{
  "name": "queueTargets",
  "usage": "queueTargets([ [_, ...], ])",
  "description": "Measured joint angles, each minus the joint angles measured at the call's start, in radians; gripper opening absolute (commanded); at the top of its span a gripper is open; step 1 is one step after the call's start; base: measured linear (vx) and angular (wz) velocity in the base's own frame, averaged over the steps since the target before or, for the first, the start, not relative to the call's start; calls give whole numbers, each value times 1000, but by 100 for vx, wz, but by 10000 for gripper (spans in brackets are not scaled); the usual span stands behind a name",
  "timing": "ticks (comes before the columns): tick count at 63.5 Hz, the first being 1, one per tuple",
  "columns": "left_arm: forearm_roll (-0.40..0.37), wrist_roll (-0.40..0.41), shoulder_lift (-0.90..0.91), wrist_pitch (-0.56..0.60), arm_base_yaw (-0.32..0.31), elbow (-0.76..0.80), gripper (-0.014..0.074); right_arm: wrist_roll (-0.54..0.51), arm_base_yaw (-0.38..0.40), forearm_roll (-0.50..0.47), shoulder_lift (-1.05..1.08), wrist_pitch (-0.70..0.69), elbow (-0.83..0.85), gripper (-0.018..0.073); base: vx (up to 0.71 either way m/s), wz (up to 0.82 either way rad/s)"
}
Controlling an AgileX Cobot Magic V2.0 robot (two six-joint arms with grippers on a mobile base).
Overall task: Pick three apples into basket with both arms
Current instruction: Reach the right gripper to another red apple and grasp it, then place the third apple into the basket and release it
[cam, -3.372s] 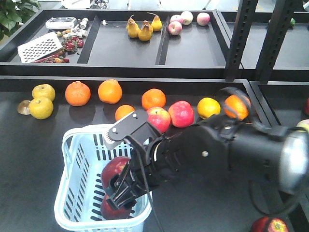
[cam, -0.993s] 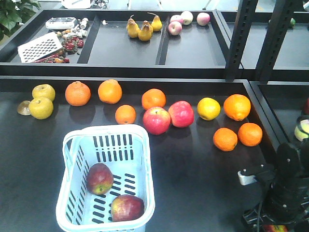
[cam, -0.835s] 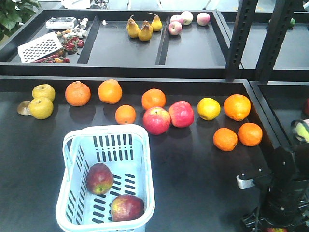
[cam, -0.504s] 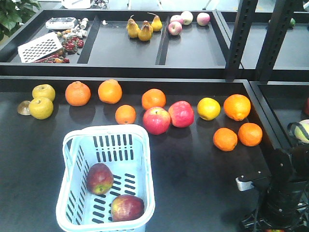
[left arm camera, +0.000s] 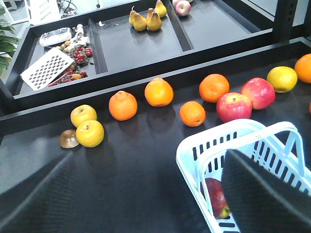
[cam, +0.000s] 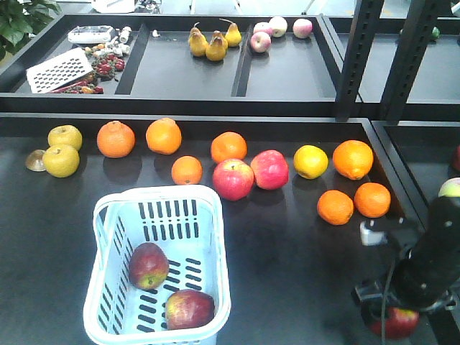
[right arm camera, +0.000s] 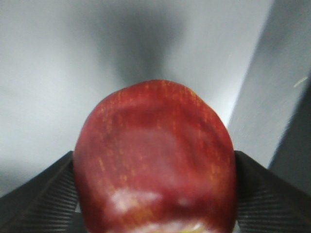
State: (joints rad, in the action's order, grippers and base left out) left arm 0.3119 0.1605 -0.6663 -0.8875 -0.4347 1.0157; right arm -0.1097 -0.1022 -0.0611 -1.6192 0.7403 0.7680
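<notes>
- The right tool [cam: 392,316] has dropped to the table's [cam: 287,266] near right corner and now clamps a dark red apple [right arm camera: 155,160] between its pads; half a second ago it held nothing visible.
- Two apples [cam: 149,265] already lie in the light-blue basket [cam: 215,215], so by my judgement this is the last one.
- The left tool [left arm camera: 146,194] hovers beside the basket, spread open and empty.
</notes>
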Motion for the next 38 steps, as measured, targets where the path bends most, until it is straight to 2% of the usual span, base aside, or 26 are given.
queueTargets([
  [6,0,0,0,0,0,0,576,0,-56,-28,113,6,0,314,0,0],
  [17,0,0,0,0,0,0,576,-3,-258,-117,292,-31,0,314,0,0],
  [28,0,0,0,0,0,0,576,-3,-477,-211,358,-198,0,314,0,0],
  [38,0,0,0,0,0,0,576,-1,-586,-242,304,-330,41,314,0,0],
])
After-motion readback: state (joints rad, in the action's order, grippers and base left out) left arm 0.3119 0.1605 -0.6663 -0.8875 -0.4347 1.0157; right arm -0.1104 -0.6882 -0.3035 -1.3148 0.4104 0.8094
